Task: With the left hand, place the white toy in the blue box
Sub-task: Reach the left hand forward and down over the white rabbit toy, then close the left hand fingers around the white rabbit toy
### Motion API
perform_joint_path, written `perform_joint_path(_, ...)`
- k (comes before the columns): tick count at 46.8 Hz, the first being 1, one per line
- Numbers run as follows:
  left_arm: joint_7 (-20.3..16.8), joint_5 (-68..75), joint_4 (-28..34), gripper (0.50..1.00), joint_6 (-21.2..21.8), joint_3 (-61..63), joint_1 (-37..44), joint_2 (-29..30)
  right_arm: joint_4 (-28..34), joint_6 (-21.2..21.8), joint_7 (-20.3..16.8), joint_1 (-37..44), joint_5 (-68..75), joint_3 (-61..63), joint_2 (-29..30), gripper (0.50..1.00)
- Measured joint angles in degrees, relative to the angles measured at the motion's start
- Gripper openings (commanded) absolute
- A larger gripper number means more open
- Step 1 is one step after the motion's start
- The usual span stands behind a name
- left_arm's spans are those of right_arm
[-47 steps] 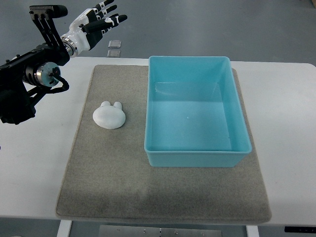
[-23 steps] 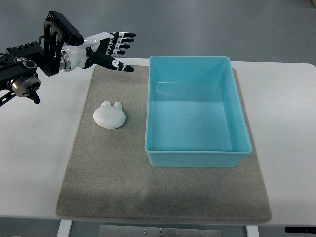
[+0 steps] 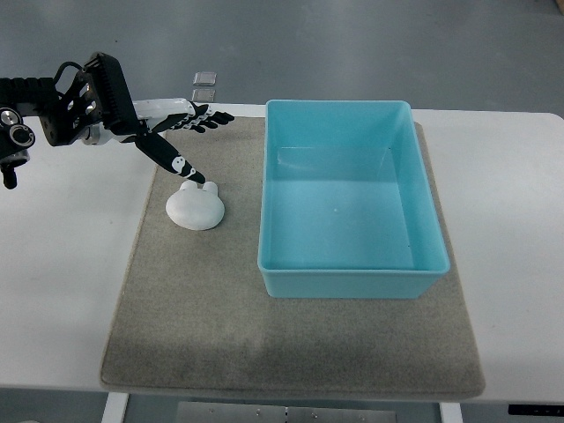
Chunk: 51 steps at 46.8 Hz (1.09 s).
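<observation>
The white toy (image 3: 196, 208), a rounded bunny shape with two small ears, lies on the grey mat (image 3: 194, 300) left of the blue box (image 3: 352, 275). The blue box is an open rectangular tub with nothing visible inside. My left hand (image 3: 187, 141) reaches in from the upper left, just above and behind the toy. Its fingers (image 3: 210, 118) are spread and hold nothing. The thumb tip (image 3: 192, 174) is close to the toy's ears; I cannot tell whether it touches them. The right arm is not in view.
The mat lies on a white table (image 3: 70, 282). Two small grey squares (image 3: 204, 85) lie on the floor beyond the table's far edge. The box's left wall stands a short way right of the toy.
My left hand has come down and forward from above the table's far left corner toward the toy, with the thumb now pointing at its ears. The toy and box have not moved.
</observation>
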Motion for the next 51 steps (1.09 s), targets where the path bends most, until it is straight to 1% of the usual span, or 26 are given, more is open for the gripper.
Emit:
perform_joint_path(8, -0.07, 10.25, -2.28, 0.988, -2.08, 0.00, -0.17, 0.13, 0.00, 0.00, 0.00, -0.03, 0.00, 0.00, 0.00, 0.936)
perform_joint_path(16, -0.13, 17.46, -2.61, 0.988, -3.29, 0.00, -0.27, 0.31, 0.00, 0.00, 0.00, 0.00, 0.00, 0.00, 0.00, 0.936)
perform_joint_path(27, -0.01, 20.82, -2.55, 0.988, -3.32, 1.64, -0.22, 0.14, 0.00, 0.00, 0.00, 0.01, 0.00, 0.00, 0.00, 0.936)
perform_joint_path(31, 0.18, 20.88, -2.37, 0.973, -3.40, 2.51, -0.22, 0.09, 0.00, 0.00, 0.00, 0.01, 0.00, 0.00, 0.00, 0.936)
perform_joint_path(36, 0.71, 20.92, -2.39, 0.924, -3.39, 3.01, -0.22, -0.19, 0.00, 0.00, 0.00, 0.01, 0.00, 0.00, 0.00, 0.936)
perform_joint_path(38, 0.90, 20.92, -2.40, 0.894, -3.30, 3.06, -0.22, -0.32, 0.00, 0.00, 0.00, 0.02, 0.00, 0.00, 0.00, 0.936)
perform_joint_path(41, 1.03, 20.92, -2.38, 0.885, -3.02, 3.07, -0.22, -0.49, 0.00, 0.00, 0.00, -0.02, 0.00, 0.00, 0.00, 0.936)
perform_joint_path(43, 1.04, 20.89, -2.37, 0.853, -2.66, 3.07, -0.22, -0.63, 0.00, 0.00, 0.00, -0.02, 0.00, 0.00, 0.00, 0.936)
perform_joint_path(46, 1.05, 20.86, -2.33, 0.834, -2.48, 3.06, -0.20, -0.87, 0.00, 0.00, 0.00, -0.02, 0.00, 0.00, 0.00, 0.936)
perform_joint_path(49, 1.05, 20.85, -2.34, 0.776, -2.31, 3.02, -0.15, -1.15, 0.00, 0.00, 0.00, -0.03, 0.00, 0.00, 0.00, 0.936)
perform_joint_path(51, 1.10, 20.85, -2.30, 0.759, -2.09, 3.01, -0.14, -1.22, 0.00, 0.00, 0.00, -0.04, 0.00, 0.00, 0.00, 0.936)
